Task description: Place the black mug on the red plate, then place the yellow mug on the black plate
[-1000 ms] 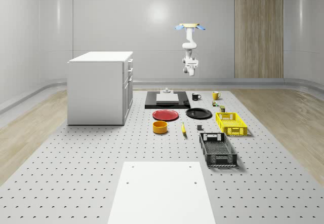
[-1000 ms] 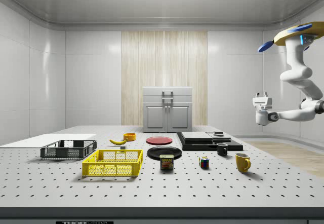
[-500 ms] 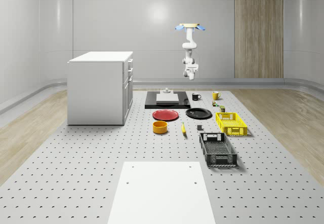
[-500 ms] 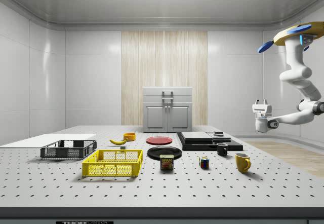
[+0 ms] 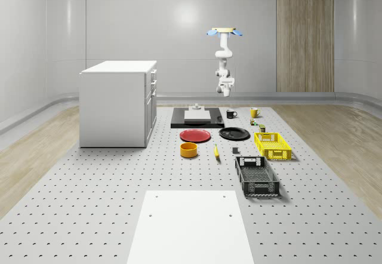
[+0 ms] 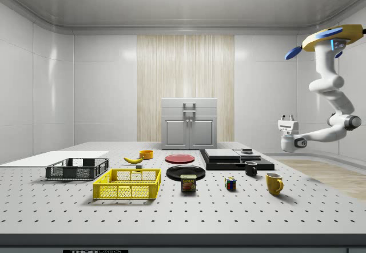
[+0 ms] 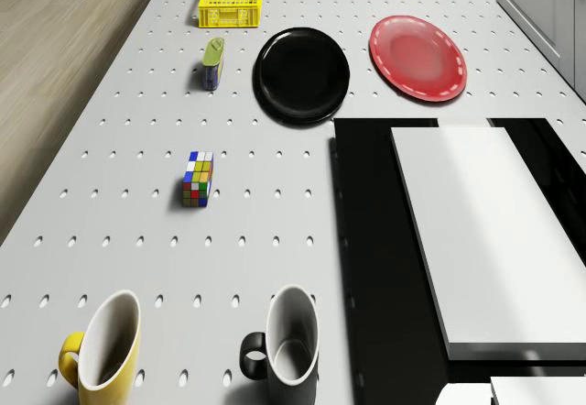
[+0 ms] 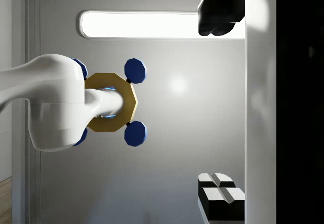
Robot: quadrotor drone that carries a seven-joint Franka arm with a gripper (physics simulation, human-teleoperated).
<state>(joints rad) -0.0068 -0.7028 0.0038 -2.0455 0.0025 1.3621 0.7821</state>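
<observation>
In the whole-scene view, the yellow-bodied quadrotor drone [image 5: 224,31] is seen hovering high over the far end of the perforated grey table [image 5: 89,204]. Its white arm hangs down, and the two-finger gripper [image 5: 225,91] is held in the air, well above the small black ceramic mug [image 5: 231,114]. The yellow ceramic mug [image 5: 254,112] stands to that mug's right in this view. The round red plate [image 5: 196,135] and the round black plate [image 5: 234,134] lie side by side nearer the camera, and nothing is seen on either.

In the side view, the drone [image 6: 323,38] is placed at the far right and the arm is bent back toward the table. The gripper [image 6: 286,117] is carried well above the black mug [image 6: 251,169] and the yellow mug [image 6: 274,183]. Both mugs rest on the table, well apart from the red plate [image 6: 179,158] and the black plate [image 6: 185,172].

In the drone view, the black mug [image 7: 288,350] and the yellow mug [image 7: 105,350] are shown upright and near each other. The red plate [image 7: 418,57] and the black plate [image 7: 302,73] are bare.

In the wrist view, the gripper [image 8: 212,107] is seen with its fingers [image 8: 217,16] spread wide, and nothing is held between them.

From this it is judged that neither placement has been made. The first mug has not yet been grasped, so the whole task remains to be done.
</observation>
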